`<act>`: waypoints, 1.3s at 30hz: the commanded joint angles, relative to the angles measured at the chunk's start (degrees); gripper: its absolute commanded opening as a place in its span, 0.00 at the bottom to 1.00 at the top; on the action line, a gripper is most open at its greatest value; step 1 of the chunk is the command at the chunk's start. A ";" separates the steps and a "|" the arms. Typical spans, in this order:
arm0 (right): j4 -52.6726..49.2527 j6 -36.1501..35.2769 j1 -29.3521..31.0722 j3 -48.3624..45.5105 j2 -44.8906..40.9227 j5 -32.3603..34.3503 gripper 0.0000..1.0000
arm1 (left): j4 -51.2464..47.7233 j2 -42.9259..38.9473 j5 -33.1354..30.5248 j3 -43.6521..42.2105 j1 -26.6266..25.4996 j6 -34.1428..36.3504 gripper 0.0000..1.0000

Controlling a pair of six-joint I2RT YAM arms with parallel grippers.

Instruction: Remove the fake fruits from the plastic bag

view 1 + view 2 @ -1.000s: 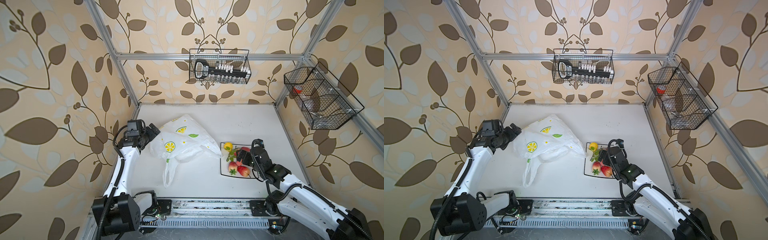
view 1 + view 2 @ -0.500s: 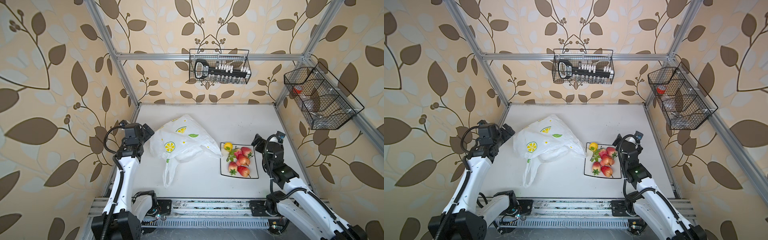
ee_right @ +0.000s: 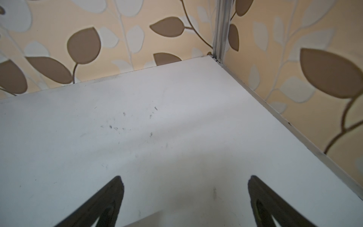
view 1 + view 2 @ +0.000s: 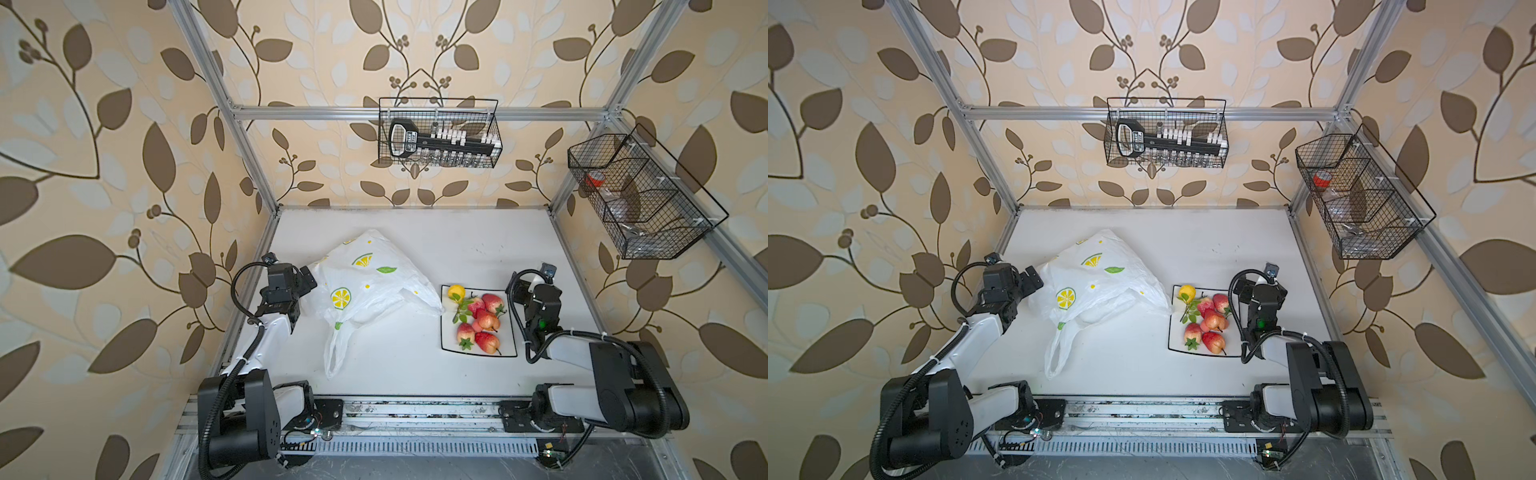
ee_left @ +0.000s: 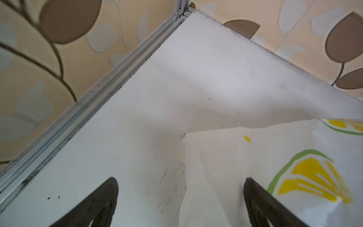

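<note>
**Clear of the plate**

Draws the right tool off the plate onto bare bench beside it, spread wide, holding nothing. Parks the left tool at the edge of the plastic bag, equally released and empty. Leaves the fake fruits heaped on the plate. Likely ends the task: shows no bulge in the limp bag.

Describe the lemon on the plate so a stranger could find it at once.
On the white table, find the square black-rimmed plate beside the printed plastic bag. The lemon sits in the plate's far corner, nearest the bag. It is the only yellow piece there, with green leaves; its neighbours are all red.
</note>
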 commanded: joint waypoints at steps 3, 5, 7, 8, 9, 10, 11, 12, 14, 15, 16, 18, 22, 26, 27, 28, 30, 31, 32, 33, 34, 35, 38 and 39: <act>20.19 -3.78 0.03 -3.56 7.47 -5.30 0.98 | 16.11 2.34 4.06 -4.33 -0.53 4.04 0.99; 21.36 -1.92 -0.55 -4.06 7.00 -3.38 0.99 | 18.71 3.93 4.90 -4.90 -0.69 5.02 0.99; 20.33 -2.12 -0.59 -4.03 6.95 -3.55 0.99 | 20.88 5.95 5.98 -5.06 -0.98 4.77 0.99; 18.15 -1.68 -0.66 -3.63 6.04 -3.41 0.99 | 22.50 6.84 6.29 -5.44 -1.42 4.73 0.99; 19.82 -1.95 -0.59 -3.82 6.64 -3.37 0.99 | 24.22 7.86 6.39 -5.86 -2.45 5.75 0.99; 19.97 -2.03 -0.55 -3.86 6.78 -3.41 0.99 | 24.57 9.00 5.18 -5.64 -4.11 7.08 0.99; 19.04 -1.85 -0.60 -3.77 6.42 -3.43 0.99 | 25.72 10.02 4.11 -5.93 -5.58 8.15 0.99; 19.41 -1.89 -0.68 -3.82 6.47 -3.36 0.99 | 27.59 11.26 3.12 -6.55 -7.23 9.40 0.99; 19.12 -1.89 -0.58 -3.77 6.44 -3.39 0.99 | 32.50 13.58 0.15 -8.05 -10.20 11.42 0.99; 19.21 -1.89 -0.58 -3.72 6.49 -3.36 0.99 | 34.94 14.90 -0.48 -8.74 -11.30 12.45 0.99; 19.20 -1.89 -0.66 -3.72 6.49 -3.33 0.99 | 36.86 15.87 -0.77 -9.11 -11.97 13.08 0.99; 19.03 -1.89 -0.55 -3.60 6.49 -3.23 0.99 | 40.57 19.89 -1.34 -9.74 -12.46 13.83 0.99; 18.38 -1.89 -0.50 -3.33 6.54 -3.14 0.99 | 38.85 19.55 -2.16 -9.27 -12.34 12.92 0.99; 18.12 -1.98 -0.37 -3.02 6.71 -2.84 0.99 | 38.61 18.97 -2.33 -9.48 -12.50 12.91 0.99; 17.86 -1.98 -0.44 -2.90 6.69 -2.77 0.99 | 38.45 19.20 -2.41 -9.24 -12.51 12.98 0.99; 17.84 -1.98 -0.28 -2.80 6.67 -2.68 0.99 | 38.36 19.28 -2.41 -9.10 -12.52 12.98 0.99; 17.80 -2.02 -0.34 -2.79 6.68 -2.66 0.99 | 38.35 19.14 -2.36 -9.23 -12.52 13.02 0.99; 17.66 -2.02 -0.20 -2.75 6.75 -2.58 0.99 | 38.36 19.16 -2.41 -9.14 -12.54 13.00 0.99; 17.39 -2.07 -0.12 -2.64 6.76 -2.42 0.99 | 38.20 19.14 -2.33 -9.14 -12.51 12.98 0.99; 17.11 -2.20 0.06 -2.38 6.84 -2.18 0.99 | 38.10 19.39 -2.32 -8.99 -12.51 12.98 0.99; 16.88 -2.24 0.12 -2.23 6.92 -2.07 0.99 | 37.69 19.63 -2.32 -8.70 -12.54 12.98 0.99; 16.74 -2.40 0.23 -2.09 6.94 -1.88 0.99 | 37.38 20.09 -2.28 -8.21 -12.57 12.98 0.99; 16.78 -2.33 0.25 -2.09 6.93 -1.85 0.99 | 36.25 21.03 -1.53 -7.26 -12.13 12.80 0.99; 16.65 -2.33 0.25 -2.09 6.85 -1.84 0.99 | 36.50 20.84 -1.53 -7.43 -12.06 12.80 0.99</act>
